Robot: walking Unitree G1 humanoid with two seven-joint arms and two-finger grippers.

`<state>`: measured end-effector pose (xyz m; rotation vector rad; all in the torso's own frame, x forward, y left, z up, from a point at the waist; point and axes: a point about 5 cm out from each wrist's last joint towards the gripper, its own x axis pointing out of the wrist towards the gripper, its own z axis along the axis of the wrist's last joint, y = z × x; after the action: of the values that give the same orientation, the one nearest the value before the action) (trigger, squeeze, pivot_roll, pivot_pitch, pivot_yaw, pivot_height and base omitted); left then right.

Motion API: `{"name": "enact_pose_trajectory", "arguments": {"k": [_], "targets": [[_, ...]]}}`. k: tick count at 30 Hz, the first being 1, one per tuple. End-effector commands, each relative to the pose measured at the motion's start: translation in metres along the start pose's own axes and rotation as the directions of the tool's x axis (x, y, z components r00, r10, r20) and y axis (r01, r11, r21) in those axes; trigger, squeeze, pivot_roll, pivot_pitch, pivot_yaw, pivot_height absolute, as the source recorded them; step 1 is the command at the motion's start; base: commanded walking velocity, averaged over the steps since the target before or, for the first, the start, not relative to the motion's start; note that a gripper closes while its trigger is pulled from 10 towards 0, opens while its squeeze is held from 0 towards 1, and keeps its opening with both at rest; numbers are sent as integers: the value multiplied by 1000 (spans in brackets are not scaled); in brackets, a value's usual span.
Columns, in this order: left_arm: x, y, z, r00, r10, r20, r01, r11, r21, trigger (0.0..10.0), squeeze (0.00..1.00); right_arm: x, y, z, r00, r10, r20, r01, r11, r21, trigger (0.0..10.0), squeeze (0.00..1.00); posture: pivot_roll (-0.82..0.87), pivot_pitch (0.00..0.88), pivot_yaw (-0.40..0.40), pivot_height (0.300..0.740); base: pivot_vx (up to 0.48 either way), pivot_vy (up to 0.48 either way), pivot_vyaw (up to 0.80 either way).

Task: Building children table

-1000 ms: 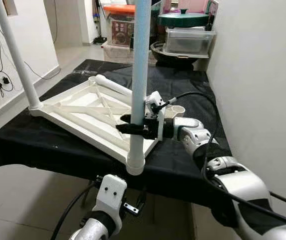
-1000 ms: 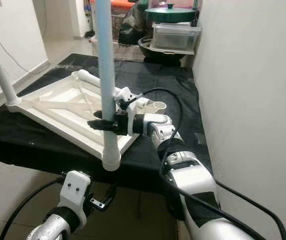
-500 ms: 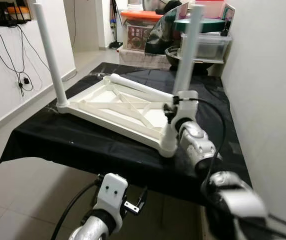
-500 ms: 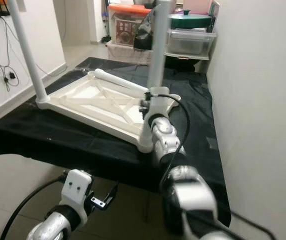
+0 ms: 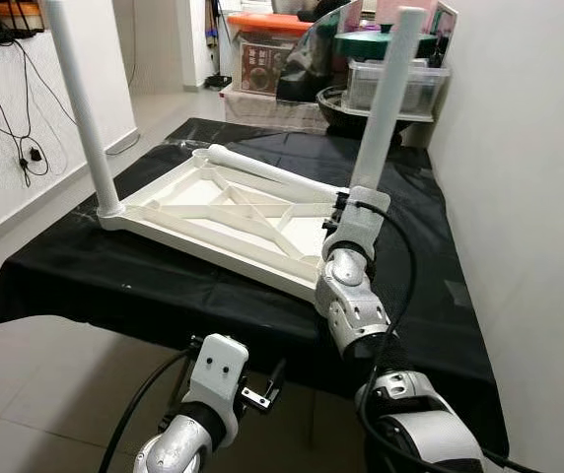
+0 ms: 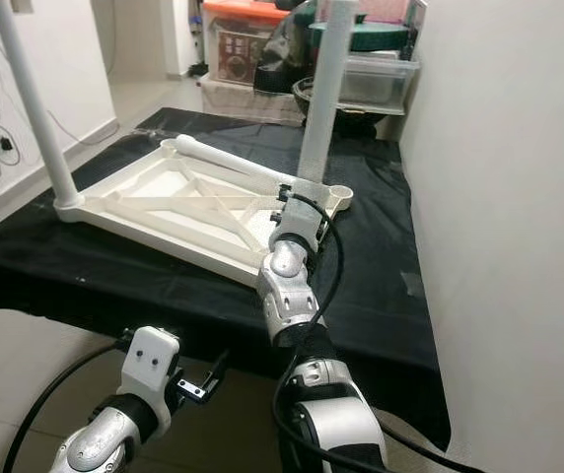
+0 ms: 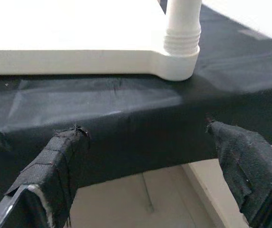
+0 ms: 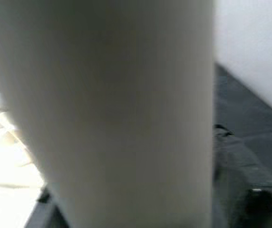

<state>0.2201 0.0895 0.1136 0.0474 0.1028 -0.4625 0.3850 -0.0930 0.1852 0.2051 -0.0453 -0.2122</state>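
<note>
Right hand (image 5: 346, 212) at near upright white plastic tube leg (image 5: 386, 94) of the upturned white plastic children's table (image 5: 233, 212) on black-draped tabletop (image 5: 164, 286).
Right wrist view: leg fills frame, grip undeterminable. Left wrist view: left hand (image 7: 145, 156) open below the tabletop edge.

R gripper (image 5: 349, 202) hidden behind wrist, table leg (image 8: 112, 114) blurred close-up

Smooth white plastic, faintly glossy: tabletop (image 5: 233, 212) and legs (image 5: 386, 94). Matt black cloth, creased, over counter (image 5: 154, 286). Rough woven black fabric wrapping left end effector (image 7: 145, 156) fingers (image 7: 55, 161).
</note>
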Motion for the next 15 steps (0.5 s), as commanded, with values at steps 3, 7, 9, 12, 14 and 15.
{"name": "enact_pose_trajectory", "arguments": {"k": [3, 7, 9, 12, 14, 15], "targets": [[4, 1, -2, 1000, -9, 1, 9, 1000, 8, 10000, 0, 7, -4, 18, 973, 213, 93, -214, 977, 5, 10000, 0, 204, 0, -56, 740, 0, 0, 0], [6, 2, -2, 1000, -8, 4, 8, 1000, 8, 10000, 0, 19, -17, 26, 907, 416, 61, -413, 909, -56, 10000, 0, 202, 0, -58, 740, 0, 0, 0], [7, 2, -2, 1000, -7, 5, 7, 1000, 8, 10000, 0, 22, -21, 26, 878, 477, 23, -475, 878, -62, 10000, 0, 203, 0, -60, 740, 0, 0, 0], [8, 2, -2, 1000, -7, 7, 7, 1000, 10, 10000, 0, 24, -24, 23, 780, 620, -82, -625, 778, -62, 10000, 0, 203, 0, -58, 740, 0, 0, 0], [8, 3, -3, 1000, -8, 9, 8, 1000, 12, 10000, 0, 18, -21, 19, 597, 779, -194, -800, 597, -63, 10000, 0, 211, 0, -61, 740, 0, 0, 0], [8, 3, -3, 1000, -8, 9, 8, 1000, 12, 10000, 0, 18, -21, 19, 597, 779, -194, -800, 597, -63, 10000, 0, 211, 0, -61, 740, 0, 0, 0]]}}
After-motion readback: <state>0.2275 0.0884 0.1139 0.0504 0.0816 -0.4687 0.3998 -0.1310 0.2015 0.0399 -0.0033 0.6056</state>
